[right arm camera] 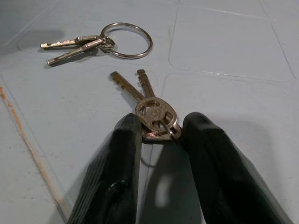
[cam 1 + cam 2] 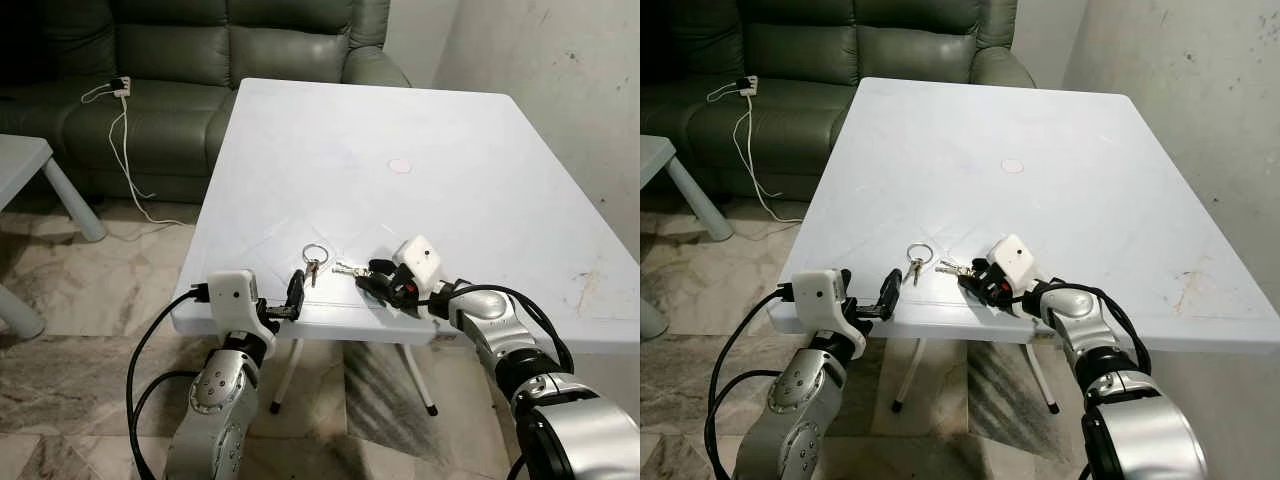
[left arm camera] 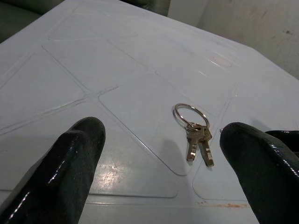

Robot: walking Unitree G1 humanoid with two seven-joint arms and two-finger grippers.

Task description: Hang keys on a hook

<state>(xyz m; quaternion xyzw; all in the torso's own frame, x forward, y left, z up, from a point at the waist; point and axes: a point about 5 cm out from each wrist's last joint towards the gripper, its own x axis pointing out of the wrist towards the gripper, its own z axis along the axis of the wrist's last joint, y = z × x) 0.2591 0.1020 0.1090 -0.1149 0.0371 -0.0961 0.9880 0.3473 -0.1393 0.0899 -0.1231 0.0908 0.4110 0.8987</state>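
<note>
1. A white table [image 2: 470,200] is occupying the centre of the frame; a green sofa [image 2: 200,60] is standing at upper left.
2. The right gripper [image 1: 161,128] is resting on the table's near edge, lower centre, its fingers pinching a pair of keys [image 1: 150,109].
3. The left gripper [image 2: 296,292] is sitting at the near edge with fingers spread, facing the keys on a ring [image 2: 314,258], which are lying untouched just left of the pinched pair.
</note>
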